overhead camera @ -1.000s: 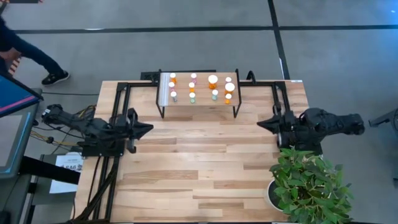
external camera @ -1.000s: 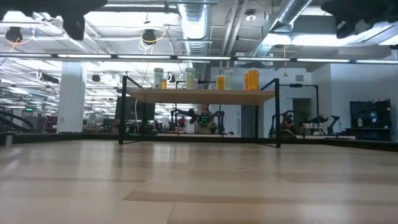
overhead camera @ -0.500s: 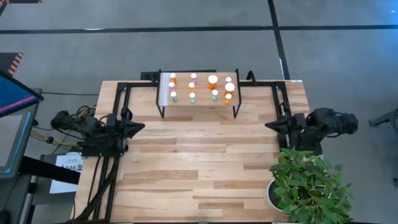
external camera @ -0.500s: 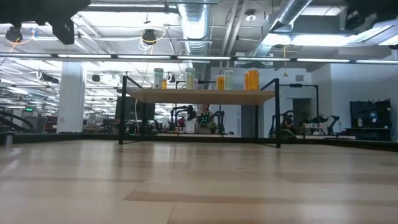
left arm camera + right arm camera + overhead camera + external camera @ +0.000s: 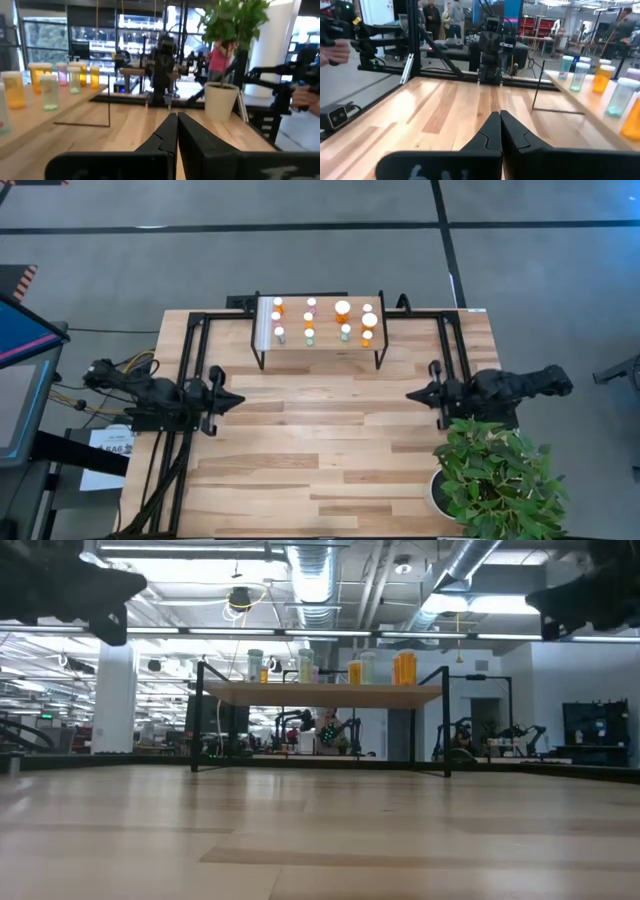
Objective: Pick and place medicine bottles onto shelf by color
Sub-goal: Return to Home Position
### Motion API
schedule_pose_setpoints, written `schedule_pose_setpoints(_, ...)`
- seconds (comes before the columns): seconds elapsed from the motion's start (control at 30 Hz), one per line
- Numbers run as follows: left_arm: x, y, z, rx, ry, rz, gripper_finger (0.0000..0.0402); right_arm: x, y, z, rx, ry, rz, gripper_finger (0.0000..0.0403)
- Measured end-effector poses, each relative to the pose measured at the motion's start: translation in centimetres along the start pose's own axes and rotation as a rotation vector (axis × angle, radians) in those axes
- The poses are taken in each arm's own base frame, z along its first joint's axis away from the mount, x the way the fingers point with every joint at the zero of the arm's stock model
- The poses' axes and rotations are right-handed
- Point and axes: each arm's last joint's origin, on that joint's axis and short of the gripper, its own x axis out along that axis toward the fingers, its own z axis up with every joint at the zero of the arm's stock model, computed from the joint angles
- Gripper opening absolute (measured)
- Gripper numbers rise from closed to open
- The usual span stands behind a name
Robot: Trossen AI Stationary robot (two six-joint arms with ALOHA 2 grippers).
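From above, the medicine bottles point(image 5: 343, 308) all stand upright on the shelf point(image 5: 322, 353) at the far edge of the table point(image 5: 320, 450). The left gripper point(image 5: 238, 399) and right gripper point(image 5: 410, 396) hover at opposite sides, well apart from the shelf, the right one near a potted plant point(image 5: 495, 475). At table height, orange and pale bottles line the shelf top. Each wrist view shows its own fingers pressed together, pinching nothing.
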Motion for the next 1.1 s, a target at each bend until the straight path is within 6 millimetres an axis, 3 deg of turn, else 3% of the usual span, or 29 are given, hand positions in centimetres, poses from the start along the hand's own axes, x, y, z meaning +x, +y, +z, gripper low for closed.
schedule_pose_setpoints(0.23, 0.0, -0.1, -0.4, 0.013, 0.038, -0.023, 0.0, 0.5, 0.0, -2.3, 0.034, 0.071, -0.075, 0.0008)
schedule_pose_setpoints(1.1, 0.0, 0.0, -0.7, -0.04, 0.068, -0.02, 0.0, 0.6, -0.7, -2.5, 0.044, 0.078, -0.161, 0.0028)
